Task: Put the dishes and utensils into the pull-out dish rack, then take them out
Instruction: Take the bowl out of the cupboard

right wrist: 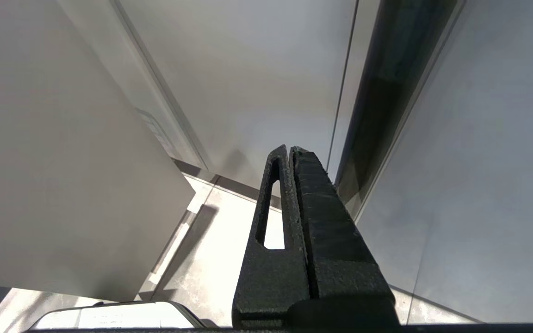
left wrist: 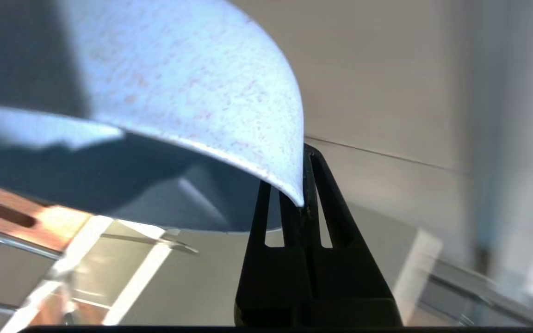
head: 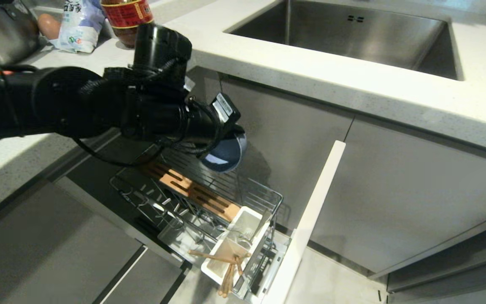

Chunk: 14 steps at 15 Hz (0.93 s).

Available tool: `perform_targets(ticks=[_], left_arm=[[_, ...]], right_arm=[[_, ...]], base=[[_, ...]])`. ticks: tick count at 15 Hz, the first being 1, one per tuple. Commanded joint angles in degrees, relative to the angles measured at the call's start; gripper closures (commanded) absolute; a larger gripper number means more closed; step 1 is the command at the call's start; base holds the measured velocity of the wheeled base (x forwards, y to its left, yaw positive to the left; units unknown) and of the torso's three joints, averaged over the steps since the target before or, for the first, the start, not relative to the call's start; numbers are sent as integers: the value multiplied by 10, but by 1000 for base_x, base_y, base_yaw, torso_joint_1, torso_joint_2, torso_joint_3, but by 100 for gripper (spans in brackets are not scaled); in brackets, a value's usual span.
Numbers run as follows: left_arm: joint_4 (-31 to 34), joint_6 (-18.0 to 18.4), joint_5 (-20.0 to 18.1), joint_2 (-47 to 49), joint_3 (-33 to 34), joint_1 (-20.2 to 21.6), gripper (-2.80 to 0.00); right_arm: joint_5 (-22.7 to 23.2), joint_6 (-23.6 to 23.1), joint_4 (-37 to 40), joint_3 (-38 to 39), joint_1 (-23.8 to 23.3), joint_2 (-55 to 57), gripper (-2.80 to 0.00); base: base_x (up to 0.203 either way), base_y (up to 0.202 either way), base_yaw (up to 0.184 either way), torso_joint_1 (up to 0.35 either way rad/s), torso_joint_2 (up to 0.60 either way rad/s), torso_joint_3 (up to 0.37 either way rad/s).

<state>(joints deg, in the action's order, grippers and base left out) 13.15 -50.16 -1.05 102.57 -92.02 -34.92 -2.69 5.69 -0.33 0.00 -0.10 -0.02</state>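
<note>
Left gripper (left wrist: 304,185) clenched on the rim of the small pale blue speckled bowl (left wrist: 164,92), fingers pinching its edge; bowl tilted, held in the air above the far end of the chrome wire pull-out dish rack (head: 264,198). Light wooden chopsticks (head: 228,274) stand in the rack's white plastic utensil cup (head: 226,253), at 6 o'clock from the bowl. Right gripper (right wrist: 292,152) closed on nothing, beside grey cabinet fronts.
</note>
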Motion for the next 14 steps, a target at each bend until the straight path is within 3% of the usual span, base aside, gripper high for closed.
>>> perform_targets(ticks=[1, 5, 8, 10, 14], left_arm=[[1, 3, 2, -80, -12, -12, 0], [2, 60, 12, -216, -46, -19, 0], [34, 148, 43, -314, -71, 4, 0], [55, 187, 44, -350, -82, 83, 0], [153, 260, 22, -386, -112, 294, 0]], right_arm=[[0, 0, 0, 0, 0, -2, 0], [0, 0, 0, 0, 0, -2, 0], [0, 0, 0, 0, 0, -2, 0], [0, 0, 0, 0, 0, -2, 0], [0, 0, 0, 0, 0, -2, 0]], base=[[0, 0, 0, 0, 0, 0], [0, 0, 0, 0, 0, 0], [0, 0, 0, 0, 0, 0], [0, 0, 0, 0, 0, 0], [0, 0, 0, 0, 0, 0]])
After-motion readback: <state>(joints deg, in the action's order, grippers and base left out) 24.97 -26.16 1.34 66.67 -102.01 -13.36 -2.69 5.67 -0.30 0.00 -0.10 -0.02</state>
